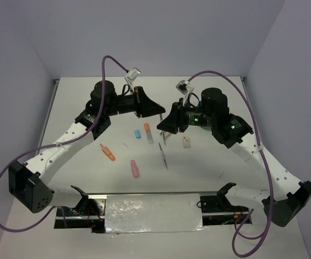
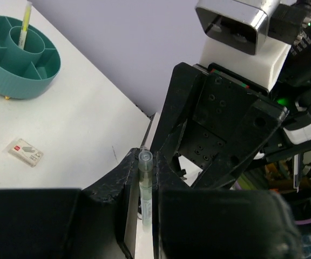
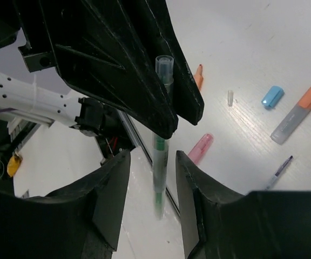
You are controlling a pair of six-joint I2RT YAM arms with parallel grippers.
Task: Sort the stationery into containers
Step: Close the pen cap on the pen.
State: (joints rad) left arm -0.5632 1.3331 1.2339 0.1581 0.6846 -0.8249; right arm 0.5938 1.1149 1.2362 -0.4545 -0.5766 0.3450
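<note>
The table [image 1: 198, 172] had a white, matt top with a faint grain. The teal organiser [image 2: 20, 59] looked like smooth plastic with a soft shine. The clear pen [image 2: 145, 183] was of glossy, translucent plastic. The fingers of the left gripper [image 2: 144, 162] and of the right gripper [image 3: 153, 162] were of black matt plastic, a little rough and scratched at the edges. The eraser [image 2: 25, 152] seemed to have a paper sleeve. The camera housing [image 2: 236, 21] looked like brushed silvery metal. The sheet [image 1: 153, 211] at the near edge was glossy and wrinkled.
</note>
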